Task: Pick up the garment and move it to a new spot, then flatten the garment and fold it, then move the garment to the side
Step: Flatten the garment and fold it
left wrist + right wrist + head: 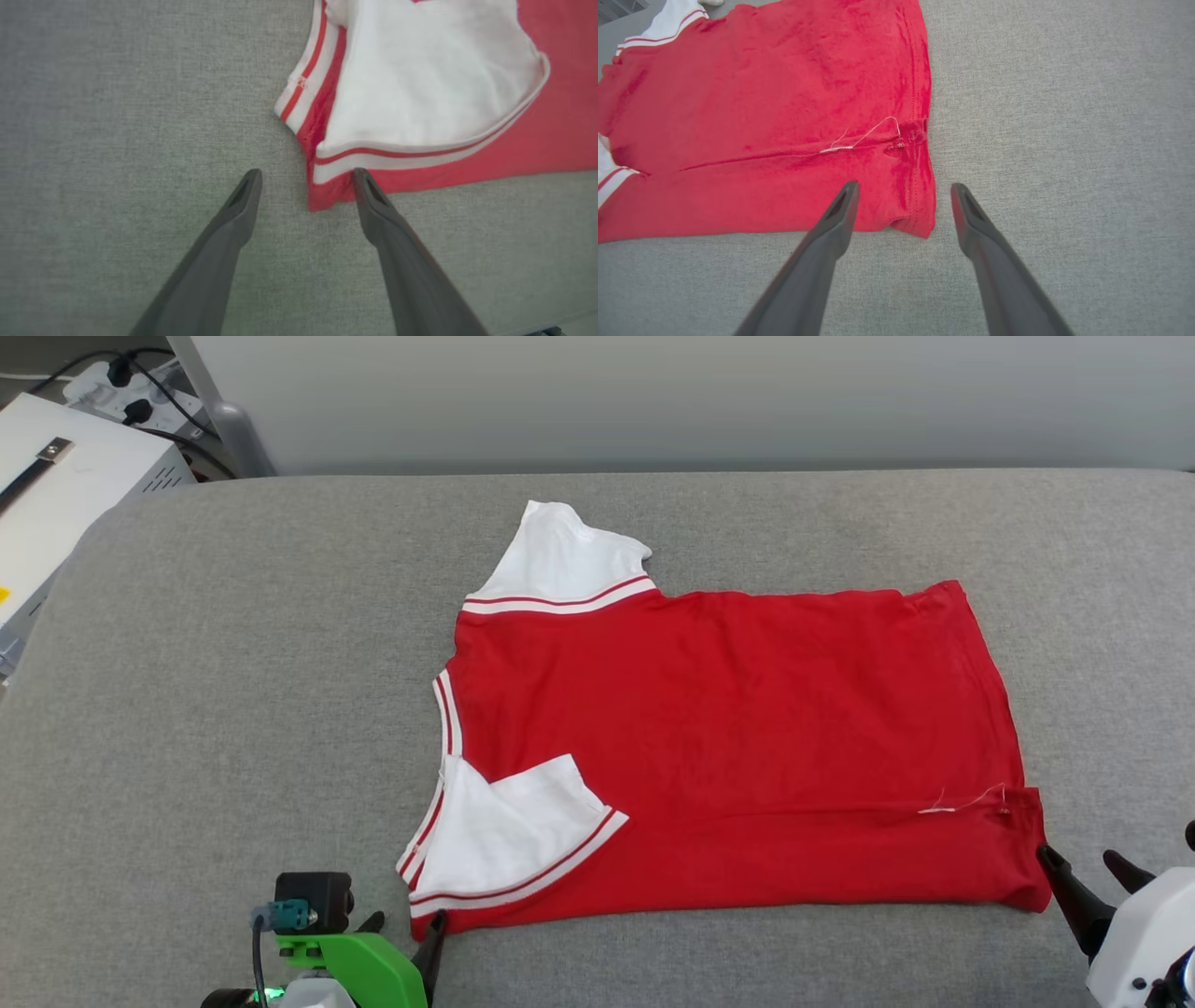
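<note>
Two grippers stand nearest, at the bottom of the head view, and both have the fingers spread wide apart and hold nothing. The left gripper (406, 929) is at the near collar-side corner of the shirt. In its wrist view this red corner lies between the two fingers, and one fingertip (359, 175) reaches the striped trim; I cannot tell if it touches the cloth. The right gripper (1078, 854) is at the near hem corner, and in its wrist view this corner also lies between the two fingers.

One grey padded surface (233, 709) takes most of the picture. On it, a little right of the middle, lies one red shirt (747, 737), spread flat with the collar to the left and the hem to the right. It has two white sleeves with red stripes: the far sleeve (560, 555) points away from the robot, and the near sleeve (509, 831) is folded over the red body. One loose white thread (962, 800) lies near the hem.

At the far left stands one white box (65, 495), and behind it one power strip (131, 387) with two black plugs.
</note>
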